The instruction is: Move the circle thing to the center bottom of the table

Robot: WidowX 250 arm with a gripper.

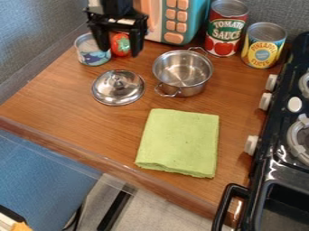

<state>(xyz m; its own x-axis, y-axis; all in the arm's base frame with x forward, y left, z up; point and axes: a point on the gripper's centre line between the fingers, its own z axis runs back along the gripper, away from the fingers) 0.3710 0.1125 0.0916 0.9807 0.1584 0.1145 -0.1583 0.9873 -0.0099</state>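
My gripper [119, 51] hangs at the upper left of the table [78, 101], open, its two fingers pointing down and apart. Below it in the view, a round silver lid [118, 88] with a small knob on top lies flat on the wood. The gripper does not touch the lid. Between the fingers, part of a red item [121, 45] shows behind them.
A steel pot [182, 73] stands right of the lid, with a folded green cloth [180, 142] in front. A small blue can [92, 50], a teal toy microwave [192, 20] and two tall cans [224, 29] line the back. The black stove [283, 149] borders the right.
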